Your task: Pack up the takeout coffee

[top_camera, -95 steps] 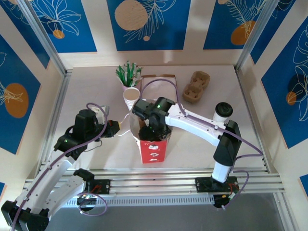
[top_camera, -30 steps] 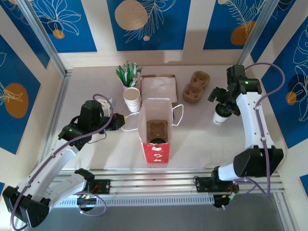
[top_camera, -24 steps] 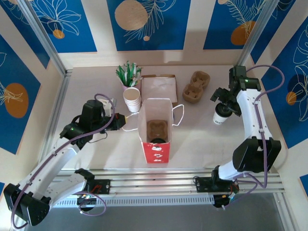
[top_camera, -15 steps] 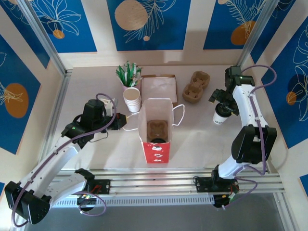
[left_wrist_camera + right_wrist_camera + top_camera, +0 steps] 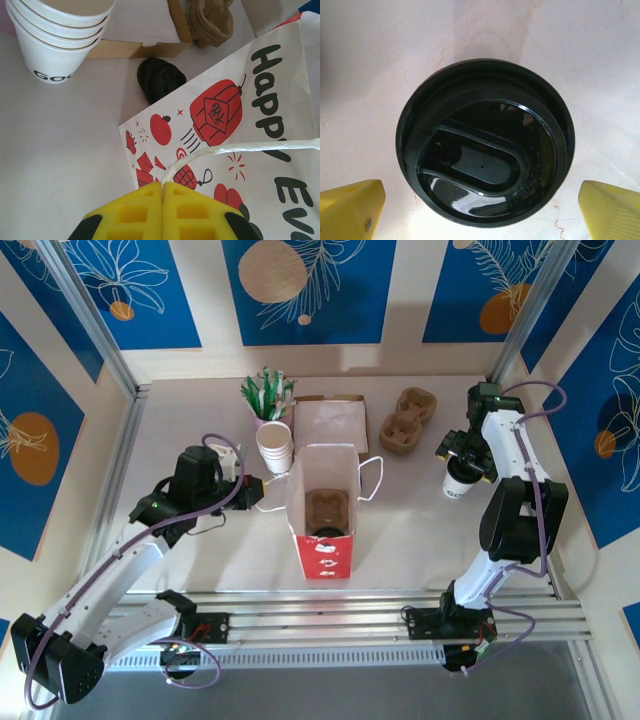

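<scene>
Coffee (image 5: 457,486) stands upright, white-sided, under a glossy round black lid (image 5: 485,145).

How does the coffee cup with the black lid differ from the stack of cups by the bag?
The lidded cup wears a black lid; the stack of cups is open-topped. The lidded cup is single; the stack of cups nests several. The lidded cup stands on the right beneath the open right gripper; the stack of cups stands beside the bag. Both are white, upright paper cups.
</scene>
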Available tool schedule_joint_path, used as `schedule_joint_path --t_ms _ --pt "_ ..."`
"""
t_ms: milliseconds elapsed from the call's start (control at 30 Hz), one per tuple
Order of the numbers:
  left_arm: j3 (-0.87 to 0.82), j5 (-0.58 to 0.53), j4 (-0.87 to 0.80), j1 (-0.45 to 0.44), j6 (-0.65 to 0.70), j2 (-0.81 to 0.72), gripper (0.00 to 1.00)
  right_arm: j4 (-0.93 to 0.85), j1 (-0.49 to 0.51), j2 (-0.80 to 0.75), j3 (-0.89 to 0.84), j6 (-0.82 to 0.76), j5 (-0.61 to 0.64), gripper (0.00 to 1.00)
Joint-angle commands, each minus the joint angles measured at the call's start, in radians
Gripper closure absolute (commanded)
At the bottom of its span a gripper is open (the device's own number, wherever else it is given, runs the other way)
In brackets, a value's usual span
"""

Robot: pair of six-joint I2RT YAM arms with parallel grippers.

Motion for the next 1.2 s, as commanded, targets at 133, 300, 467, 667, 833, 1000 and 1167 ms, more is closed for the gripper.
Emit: schedule_joint_path --t_ms 133,300,467,667,833,1000,1167 --pt "0.020 -0.021 -0.011 -0.017 0.026 0.011 1.00 0.006 -0.027 0.061 0.036 -0.026 -0.043 0.01" --pt "0.021 -0.029 -0.014 -0.018 0.029 0.013 1.00 0.006 -0.030 0.088 0.055 -0.043 -0.064 0.02" --pt "0.023 -0.033 -0.016 -0.021 0.030 0.018 1.00 0.009 -0.032 0.104 0.053 -0.051 -0.087 0.10" --pt "0.029 -0.040 -0.018 -0.024 0.032 0.023 1.00 0.009 -0.032 0.085 0.050 -0.050 -0.095 0.17" --pt "0.035 -0.042 -0.021 -0.029 0.030 0.025 1.00 0.009 -0.025 0.055 0.033 -0.047 -0.117 0.20" --pt "0.042 -0.046 -0.028 -0.035 0.031 0.026 1.00 0.009 0.013 -0.033 0.006 -0.052 -0.131 0.21" --pt "0.044 -0.054 -0.032 -0.041 0.029 0.026 1.00 0.017 0.077 -0.165 -0.036 -0.061 -0.127 0.22"
